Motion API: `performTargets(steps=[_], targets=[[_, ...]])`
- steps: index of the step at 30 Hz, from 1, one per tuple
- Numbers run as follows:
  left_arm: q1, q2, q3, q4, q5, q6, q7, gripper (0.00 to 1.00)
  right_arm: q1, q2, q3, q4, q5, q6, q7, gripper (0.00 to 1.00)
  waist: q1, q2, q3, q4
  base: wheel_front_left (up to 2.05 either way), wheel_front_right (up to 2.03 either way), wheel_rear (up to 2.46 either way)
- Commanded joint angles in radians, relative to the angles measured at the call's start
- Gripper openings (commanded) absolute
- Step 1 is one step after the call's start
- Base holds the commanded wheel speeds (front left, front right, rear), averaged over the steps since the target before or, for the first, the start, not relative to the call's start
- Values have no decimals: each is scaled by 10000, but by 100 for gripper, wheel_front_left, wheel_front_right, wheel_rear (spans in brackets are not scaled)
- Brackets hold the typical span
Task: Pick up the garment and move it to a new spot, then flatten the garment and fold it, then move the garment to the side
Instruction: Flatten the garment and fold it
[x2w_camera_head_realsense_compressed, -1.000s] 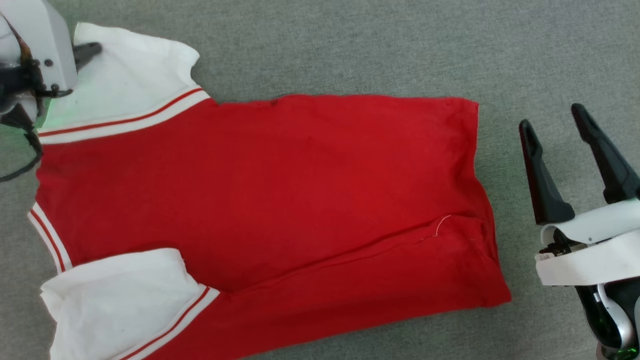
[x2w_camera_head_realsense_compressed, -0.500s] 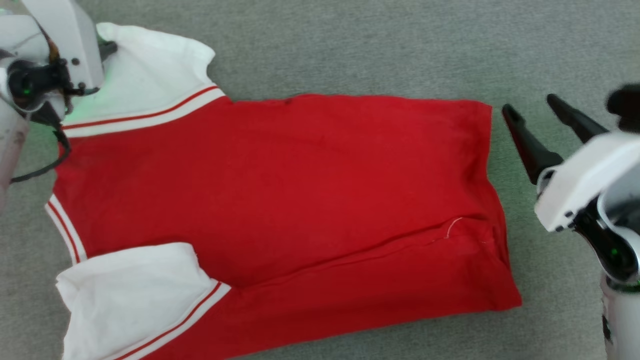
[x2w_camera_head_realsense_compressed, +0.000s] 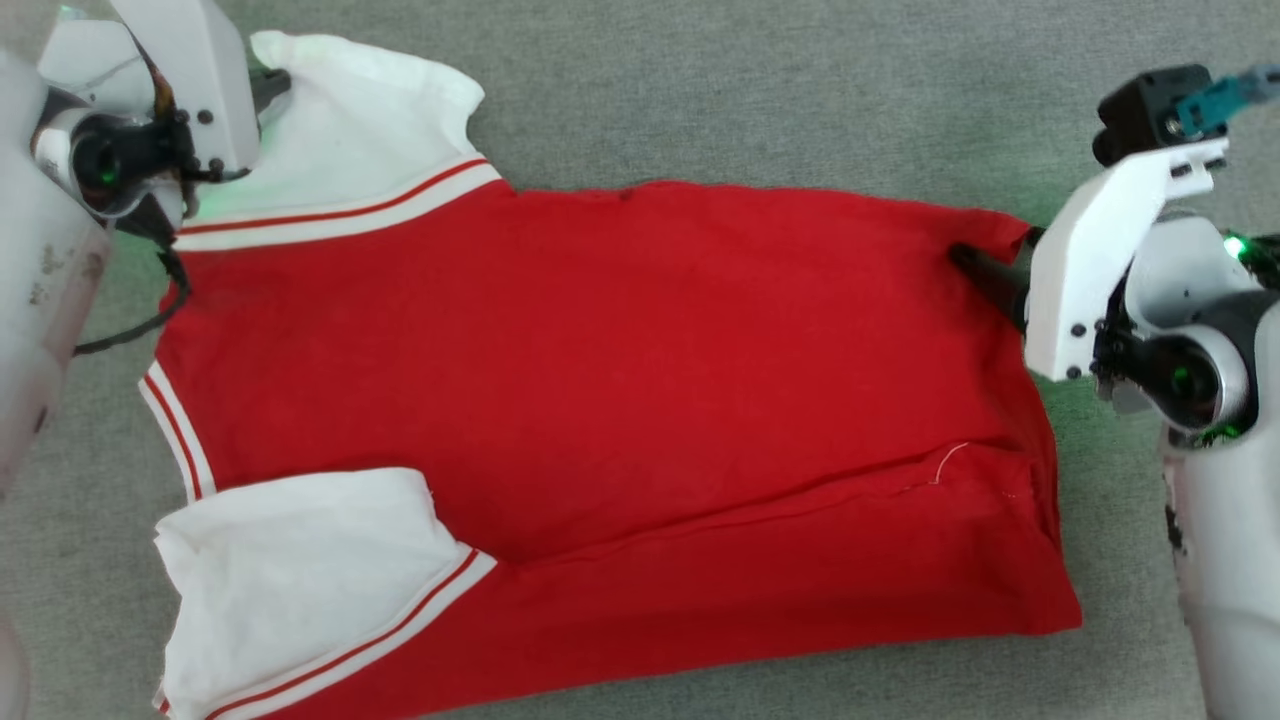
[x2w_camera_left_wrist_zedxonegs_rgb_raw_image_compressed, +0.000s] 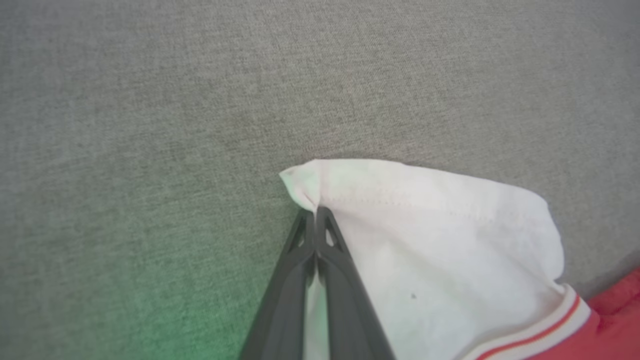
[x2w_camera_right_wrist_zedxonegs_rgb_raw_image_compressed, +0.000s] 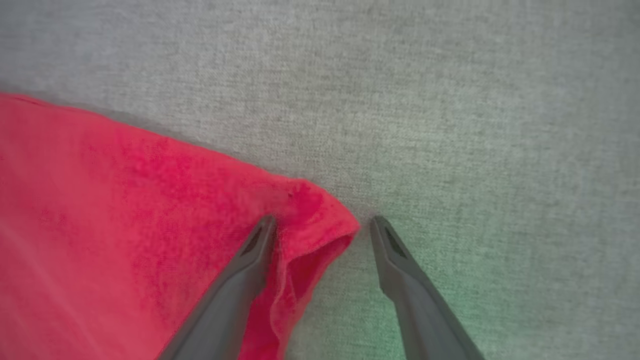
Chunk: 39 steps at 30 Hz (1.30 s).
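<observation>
Garment (x2w_camera_head_realsense_compressed: 620, 400) lies lengthwise left-right, hem (x2w_camera_head_realsense_compressed: 1040, 450) rightward; left pincer (x2w_camera_left_wrist_zedxonegs_rgb_raw_image_compressed: 316, 212) pinching sleeve (x2w_camera_left_wrist_zedxonegs_rgb_raw_image_compressed: 425, 240), right pincer (x2w_camera_right_wrist_zedxonegs_rgb_raw_image_compressed: 323, 220) spread.

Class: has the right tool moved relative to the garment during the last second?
Yes. The right tool moved leftward onto the garment, open around its far hem corner.

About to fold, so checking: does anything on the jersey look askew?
Yes. The garment is not flat: a long diagonal crease crosses the red body, ending near a stray white thread by the hem.
</observation>
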Motion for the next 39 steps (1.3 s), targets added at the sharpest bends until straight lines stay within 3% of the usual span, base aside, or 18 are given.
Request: performTargets(steps=[1, 9, 19, 33, 39], targets=[[138, -73, -77, 12, -46, -32, -57, 0, -85, 29, 294, 386, 260, -4, 214, 0, 0, 0, 5, 53, 0, 0, 0], [274, -71, 241, -354, -471, -34, -691, 0, -595, -328, 578, 1142, 904, -1, 414, 0, 0, 0, -303, 302, 0, 0, 0], [762, 211, 450, -1452, -1157, -33, -880, 0, -184, -1254, 899, 835, 1189, -3, -691, 0, 0, 0, -1322, 901, 0, 0, 0], [2595, 1524, 104, -4010, -1687, -28, -641, 0, 2081, -2490, 1093, -88, 1737, -3, -1332, 0, 0, 0, -3263, 1772, 0, 0, 0], [3489, 2038, -135, -5269, -1847, 608, -395, 0, 2963, -2679, 1035, -534, 1888, -3, -1314, 0, 0, 0, -3814, 2030, 0, 0, 0]])
